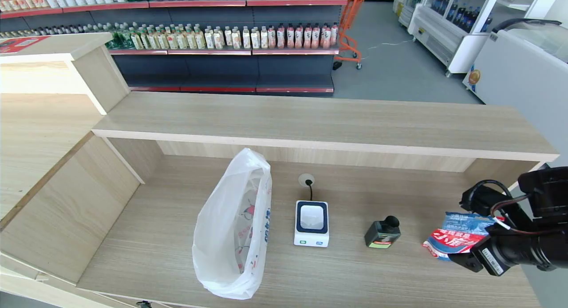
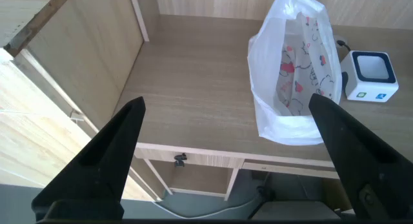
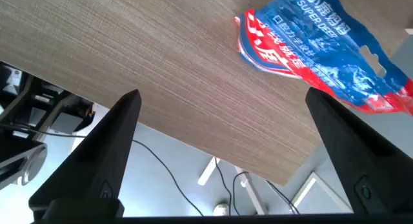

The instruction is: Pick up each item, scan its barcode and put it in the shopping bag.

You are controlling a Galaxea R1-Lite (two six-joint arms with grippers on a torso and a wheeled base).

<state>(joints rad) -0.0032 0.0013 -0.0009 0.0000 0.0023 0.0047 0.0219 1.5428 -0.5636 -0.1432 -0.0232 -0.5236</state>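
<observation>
Where the counter's (image 1: 377, 272) near left edge drops away, the left gripper (image 2: 226, 99) hangs with its two dark, wedge-shaped fingers spread wide and nothing between them. The counter is pale wood-grain laminate, matte, with a raised ledge along the far side.

The shopping bag (image 1: 230, 237) stands left of centre with its mouth gaping. It is thin, crinkled white film with red and blue print. Shapes show through the film, too vague to identify.

Just right of it sits the scanner (image 1: 311, 223), a white rounded box with a dark blue frame around its window. Its black cable (image 1: 309, 191) runs to a round grommet (image 1: 306, 179) behind.

Further right a small dark container (image 1: 382, 233) with a round black cap stands upright; its label is unreadable.

Near the right end lies the snack packet (image 1: 459, 237), glossy blue-and-red foil, flat and wrinkled. In the head view the right arm covers its near corner. The right gripper (image 3: 222, 93) hovers at the counter's near edge, fingers wide apart and empty, with the packet just beyond them and not touched.
</observation>
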